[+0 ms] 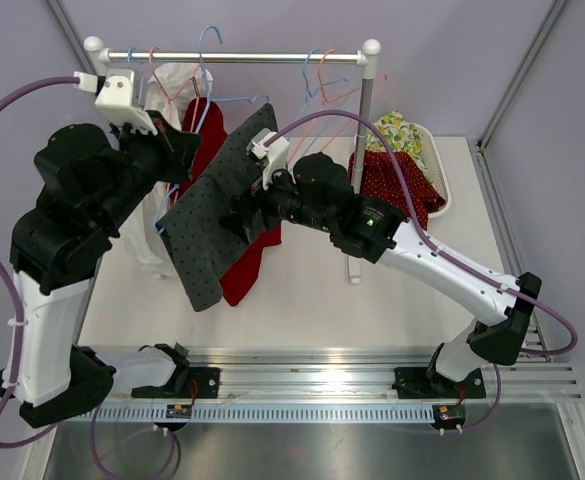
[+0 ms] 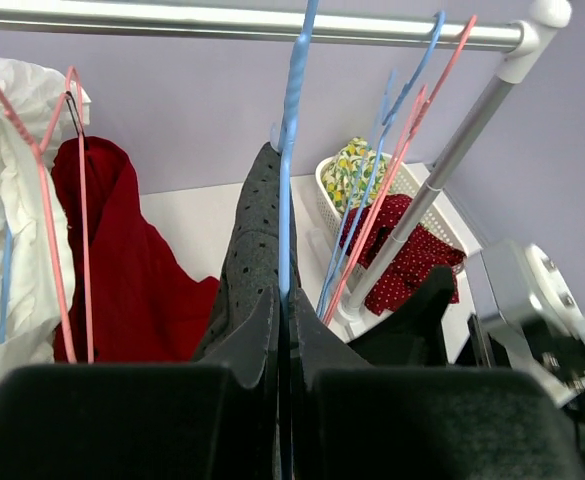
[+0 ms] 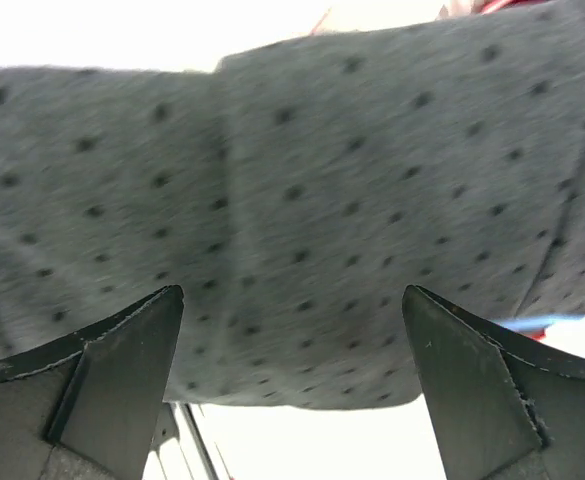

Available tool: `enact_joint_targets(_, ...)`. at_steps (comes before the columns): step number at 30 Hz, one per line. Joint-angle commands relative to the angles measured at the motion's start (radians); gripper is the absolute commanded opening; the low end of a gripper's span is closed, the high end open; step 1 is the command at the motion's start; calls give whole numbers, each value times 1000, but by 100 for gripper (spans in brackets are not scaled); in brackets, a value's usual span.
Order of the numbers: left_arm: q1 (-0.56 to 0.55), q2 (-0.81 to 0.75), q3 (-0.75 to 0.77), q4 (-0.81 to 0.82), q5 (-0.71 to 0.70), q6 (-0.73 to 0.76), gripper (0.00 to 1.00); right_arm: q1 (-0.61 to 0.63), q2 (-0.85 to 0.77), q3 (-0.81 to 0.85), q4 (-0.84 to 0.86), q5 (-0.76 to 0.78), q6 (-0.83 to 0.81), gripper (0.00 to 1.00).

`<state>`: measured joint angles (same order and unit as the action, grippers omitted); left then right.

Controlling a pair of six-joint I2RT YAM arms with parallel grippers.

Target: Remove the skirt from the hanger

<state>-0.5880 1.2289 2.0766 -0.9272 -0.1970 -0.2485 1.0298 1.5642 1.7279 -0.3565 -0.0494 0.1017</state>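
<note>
The grey dotted skirt (image 1: 215, 215) is hanging on the blue hanger (image 2: 286, 150), just ahead of both hands and below the rail (image 1: 242, 57). I am pinching the hanger's wire in my left hand (image 2: 283, 300), jaws fully together on it, I judge to steady the hanger while the cloth gets pulled. My right hand (image 3: 292, 300) is facing the skirt's broad side with jaws spread wide, gripping nothing, the fabric lying just beyond its fingertips, ready for a bite. A red garment (image 1: 244, 275) is hanging beyond the skirt from that hand.
</note>
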Motion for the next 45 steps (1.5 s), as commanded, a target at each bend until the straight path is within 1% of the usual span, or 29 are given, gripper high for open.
enact_joint_targets(1,-3,-81,-15,110,5,-17,0,19,14,44,99,45,-28,98)
enact_joint_targets(2,-4,-89,-26,111,4,-18,0,24,17,38,112,43,-36,88)
enact_joint_targets(3,-4,-97,-38,117,5,-24,0,29,19,23,123,80,-45,68)
enact_joint_targets(4,-4,-107,-42,119,7,-25,0,35,19,12,155,95,-45,47)
enact_joint_targets(5,-3,-112,-46,120,5,-23,0,36,14,3,169,103,-45,16)
enact_joint_targets(7,-3,-123,-47,122,-2,-18,0,36,11,-8,175,105,-42,10)
enact_joint_targets(8,-3,-124,-46,120,-7,-15,0,36,10,-8,177,102,-40,3)
enact_joint_targets(9,-3,-126,-47,123,-7,-14,0,38,10,-13,177,94,-37,0)
enact_joint_targets(12,-4,-134,-52,131,-10,-12,0,44,-9,-40,194,79,-36,0)
enact_joint_targets(15,-3,-126,-49,120,-56,14,0,62,-52,-56,179,100,-33,0)
enact_joint_targets(16,-3,-124,-43,116,-100,24,0,70,-73,-70,176,117,-31,0)
enact_joint_targets(17,-3,-118,-36,111,-126,37,0,73,-132,-88,172,132,-30,0)
enact_joint_targets(18,-3,-108,-27,97,-175,69,0,78,-171,-140,177,166,-17,0)
enact_joint_targets(19,-3,-98,-13,90,-202,84,0,79,-253,-166,182,186,-8,0)
enact_joint_targets(21,-3,-88,-7,76,-254,118,0,78,-338,-223,177,244,4,0)
enact_joint_targets(22,-3,-88,-12,77,-281,124,0,78,-419,-232,162,261,4,0)
enact_joint_targets(24,-3,-92,-35,94,-289,138,0,79,-498,-238,125,311,-2,0)
enact_joint_targets(25,-4,-100,-45,99,-292,140,0,79,-568,-232,108,331,-7,0)
enact_joint_targets(29,-3,-106,-73,99,-294,123,0,79,-707,-186,39,456,-56,0)
enact_joint_targets(31,-4,-108,-87,100,-291,115,0,79,-743,-145,4,526,-95,0)
enact_joint_targets(32,-3,-108,-89,100,-289,114,0,79,-750,-110,-8,554,-153,0)
enact_joint_targets(33,-3,-108,-87,97,-289,112,0,79,-750,-94,-31,606,-172,0)
enact_joint_targets(35,-3,-106,-82,96,-283,114,0,79,-757,-67,-41,660,-207,0)
enact_joint_targets(36,-4,-105,-78,90,-285,118,0,79,-766,-53,-24,721,-232,0)
enact_joint_targets(41,-3,-95,-46,70,-289,137,0,79,-836,-83,99,841,-330,0)
enact_joint_targets(42,-3,-97,-44,68,-283,140,0,79,-834,-73,112,871,-367,0)
enact_joint_targets(45,-3,-92,-46,70,-263,138,0,79,-790,-39,119,901,-418,0)
